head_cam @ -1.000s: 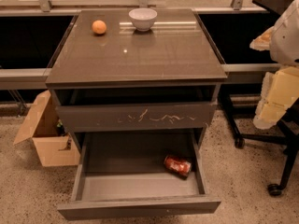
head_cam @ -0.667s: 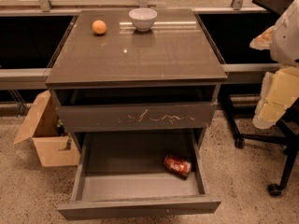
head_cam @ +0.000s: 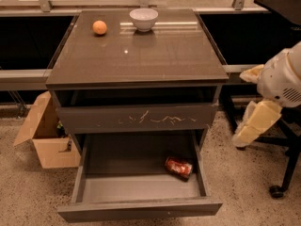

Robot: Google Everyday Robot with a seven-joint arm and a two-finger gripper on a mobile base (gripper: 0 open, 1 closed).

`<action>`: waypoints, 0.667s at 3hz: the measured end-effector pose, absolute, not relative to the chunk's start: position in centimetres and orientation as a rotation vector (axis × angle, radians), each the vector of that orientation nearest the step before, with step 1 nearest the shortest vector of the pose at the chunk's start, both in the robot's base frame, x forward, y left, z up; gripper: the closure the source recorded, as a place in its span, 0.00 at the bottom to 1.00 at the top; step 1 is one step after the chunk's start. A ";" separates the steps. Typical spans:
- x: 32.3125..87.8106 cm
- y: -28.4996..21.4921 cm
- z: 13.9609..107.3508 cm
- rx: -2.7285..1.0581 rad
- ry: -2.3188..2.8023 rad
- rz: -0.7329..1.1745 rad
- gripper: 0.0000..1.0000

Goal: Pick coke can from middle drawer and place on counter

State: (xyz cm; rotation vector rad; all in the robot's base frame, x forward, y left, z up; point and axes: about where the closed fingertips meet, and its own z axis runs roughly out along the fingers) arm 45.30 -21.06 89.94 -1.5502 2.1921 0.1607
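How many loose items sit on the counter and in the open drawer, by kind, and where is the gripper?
Coke can: 1, lying in the middle drawer
Orange fruit: 1, on the counter
White bowl: 1, on the counter
Total: 3
Gripper: off the counter's right side, outside the drawer

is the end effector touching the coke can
Apart. The camera view shows the end effector right of the cabinet, outside the middle drawer, while the coke can lies inside it.

The robot's white arm (head_cam: 283,79) entered from the right edge at mid height, and its cream-coloured gripper (head_cam: 257,121) hung below it in free air, angled down and leftward.
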 end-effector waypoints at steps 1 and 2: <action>47.1 -19.8 89.5 -1.420 2.136 0.244 0.00; 47.0 -19.5 89.0 -1.425 2.136 0.238 0.00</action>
